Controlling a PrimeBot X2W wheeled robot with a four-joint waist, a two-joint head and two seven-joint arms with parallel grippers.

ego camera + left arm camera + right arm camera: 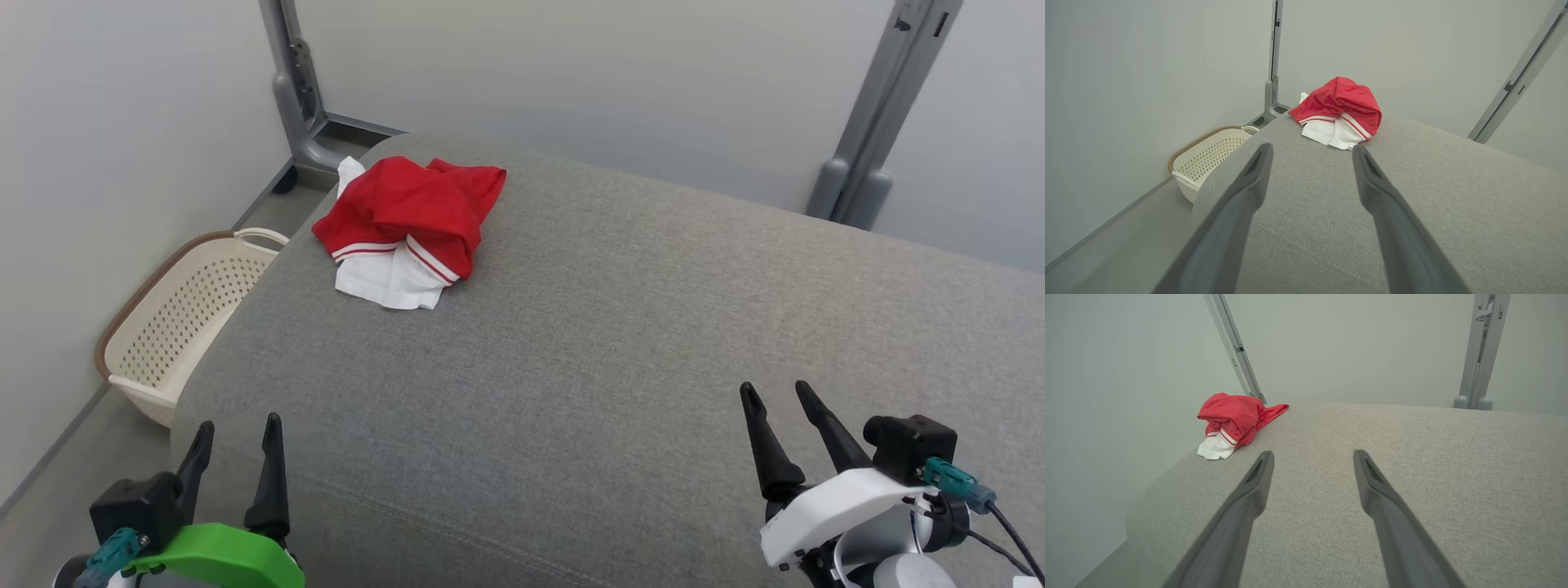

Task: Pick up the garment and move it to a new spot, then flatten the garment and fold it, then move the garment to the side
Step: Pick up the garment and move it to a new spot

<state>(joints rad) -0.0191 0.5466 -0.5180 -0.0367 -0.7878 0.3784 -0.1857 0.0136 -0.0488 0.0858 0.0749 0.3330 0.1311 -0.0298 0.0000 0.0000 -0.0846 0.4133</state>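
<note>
A: Where does the garment (408,216) lie from the jaws?
B: On the grey cushion (620,351), well ahead of both pairs. It is almost straight ahead of the left jaws and far off to the left of the right jaws, so the left arm is nearer.
A: And the jaws?
B: Both pairs are spread wide and empty.
A: Its axis?
B: It's crumpled. Roughly, the white hem points toward the left jaws, with the red bulk beyond.

basket (188,318) partly hidden behind cushion (620,351), garment (408,212) bunched, type unclear, posts (888,106) cut off @ top
</note>
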